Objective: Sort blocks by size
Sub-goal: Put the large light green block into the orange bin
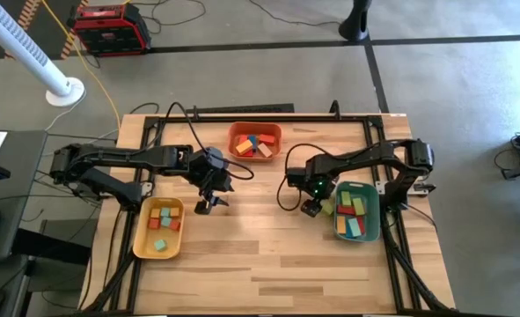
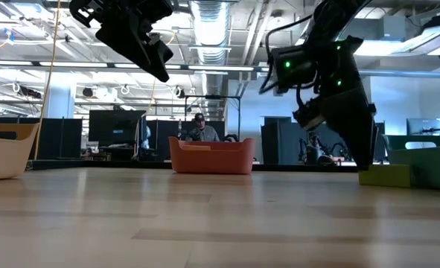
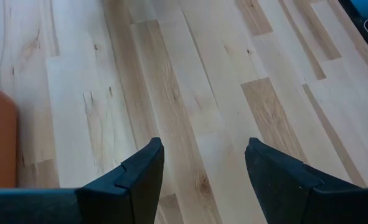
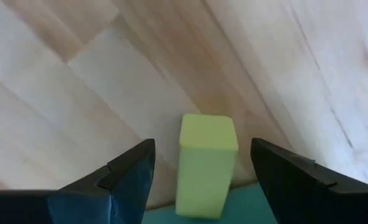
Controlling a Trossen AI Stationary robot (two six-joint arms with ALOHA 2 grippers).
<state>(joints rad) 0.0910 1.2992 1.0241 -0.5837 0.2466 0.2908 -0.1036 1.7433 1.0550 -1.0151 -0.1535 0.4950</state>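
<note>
A yellow-green block (image 4: 207, 163) lies flat on the table, one end against the green tray (image 1: 371, 231); it also shows in the high view (image 1: 328, 208) and the low view (image 2: 384, 176). My right gripper (image 4: 202, 144) is open just above it, pointing down, a finger standing on either side without touching. My left gripper (image 1: 208, 204) is open and empty above bare table (image 3: 196, 93), between the yellow tray (image 1: 142, 239) and the orange tray (image 1: 255, 129). All three trays hold several coloured blocks.
The orange tray stands at the far middle, the yellow tray at the near left, the green tray at the right. A dark frame (image 1: 242, 116) runs along the table's far edge and sides. Bare wood lies across the middle and near side.
</note>
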